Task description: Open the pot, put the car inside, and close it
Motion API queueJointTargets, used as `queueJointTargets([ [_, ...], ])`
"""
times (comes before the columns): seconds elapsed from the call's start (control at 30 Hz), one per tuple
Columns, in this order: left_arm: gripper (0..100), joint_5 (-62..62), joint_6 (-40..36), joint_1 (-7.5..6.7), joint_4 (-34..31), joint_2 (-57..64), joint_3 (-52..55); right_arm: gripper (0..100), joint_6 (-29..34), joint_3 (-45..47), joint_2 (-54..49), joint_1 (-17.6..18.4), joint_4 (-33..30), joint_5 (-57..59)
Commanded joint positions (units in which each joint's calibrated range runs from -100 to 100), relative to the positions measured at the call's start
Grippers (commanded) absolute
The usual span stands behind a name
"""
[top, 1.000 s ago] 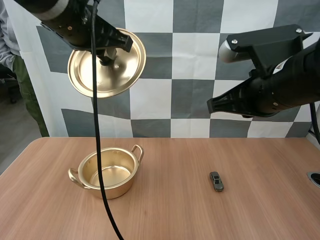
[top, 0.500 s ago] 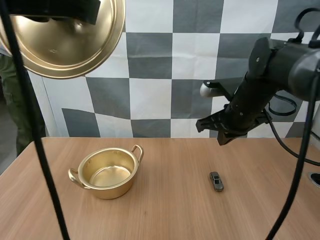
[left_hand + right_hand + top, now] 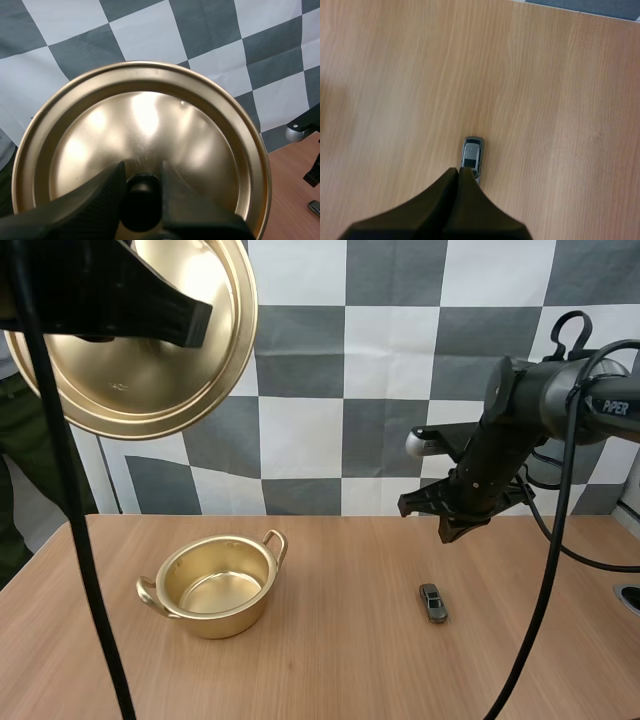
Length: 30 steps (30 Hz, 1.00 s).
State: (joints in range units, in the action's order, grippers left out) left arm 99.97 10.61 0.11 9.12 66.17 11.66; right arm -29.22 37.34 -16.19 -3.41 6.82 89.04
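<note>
The gold pot (image 3: 212, 585) stands open on the table's left half, with nothing inside. Its gold lid (image 3: 140, 340) hangs high above the left side, close to the high camera. My left gripper (image 3: 195, 322) is shut on the lid's black knob (image 3: 142, 192), and the lid (image 3: 145, 125) is tilted on edge. A small grey toy car (image 3: 433, 602) lies on the wood at the right of the middle. My right gripper (image 3: 450, 528) hovers above and slightly behind it. Its fingers lie together as one dark wedge (image 3: 458, 172) just short of the car (image 3: 471, 156).
The wooden table (image 3: 330, 670) has bare room between pot and car. A round dark fitting (image 3: 630, 597) sits at the table's right edge. Part of a person (image 3: 15, 430) stands behind the table's left corner.
The left arm has lifted the lid up and toward the camera. The right arm has swung down and back until its gripper hangs over the car. Pot and car have not moved.
</note>
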Motion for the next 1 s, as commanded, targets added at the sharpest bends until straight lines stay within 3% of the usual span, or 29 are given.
queueJointTargets([
  [0.0,0,0.03,-0.03,0.05,0.18,0.0,-0.07,30,-0.31,0.06,-0.07,0.3,-0.02,1.77],
  [0.17,0,0.03,0.24,0.05,0.42,0.0,-0.07,96,-3.54,0.06,-0.07,1.53,0.0,3.03],
  [0.2,0,0.03,0.24,0.05,0.42,0.0,-0.07,100,-3.54,0.06,-0.07,1.53,-0.03,1.96],
  [0.33,0,0.03,0.24,0.05,0.58,0.0,-0.07,100,-3.54,0.06,-0.07,1.53,0.21,-5.91],
  [0.97,0,0.03,0.24,0.05,0.85,0.0,-0.07,100,-5.23,0.06,2.91,1.53,-0.16,-0.5],
])
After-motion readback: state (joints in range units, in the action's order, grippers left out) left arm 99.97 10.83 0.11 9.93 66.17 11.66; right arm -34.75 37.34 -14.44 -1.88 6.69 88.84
